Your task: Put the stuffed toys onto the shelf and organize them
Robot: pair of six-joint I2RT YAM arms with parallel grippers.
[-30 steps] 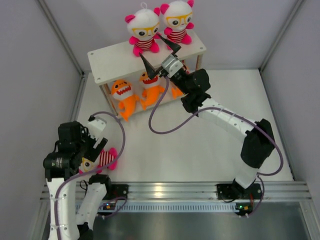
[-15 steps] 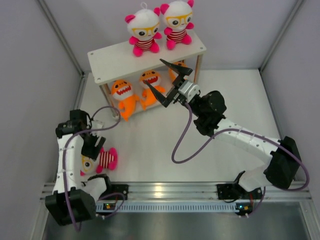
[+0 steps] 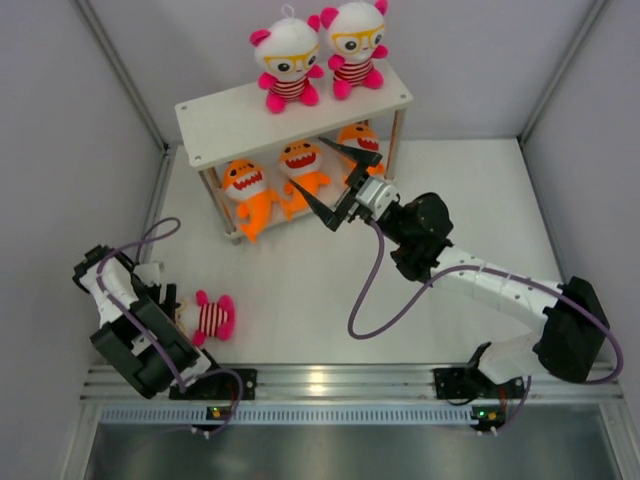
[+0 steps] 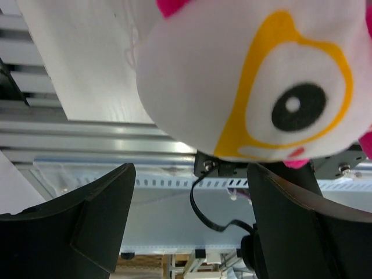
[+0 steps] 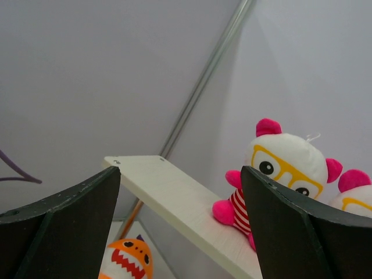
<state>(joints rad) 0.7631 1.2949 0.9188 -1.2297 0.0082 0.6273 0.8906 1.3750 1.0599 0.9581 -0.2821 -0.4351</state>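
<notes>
Plush doll [image 4: 250, 81] face: left wrist only (overhead: body).

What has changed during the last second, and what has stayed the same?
The right gripper, open, drew back from the shelf's top board to before the lower tier. The left arm swung leftward; the left gripper is open, holding nothing. The table doll, two shelved dolls and three sharks stayed put.

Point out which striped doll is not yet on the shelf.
The doll lying flat on the table at the near left; the other two dolls sit upright side by side atop the shelf.
</notes>
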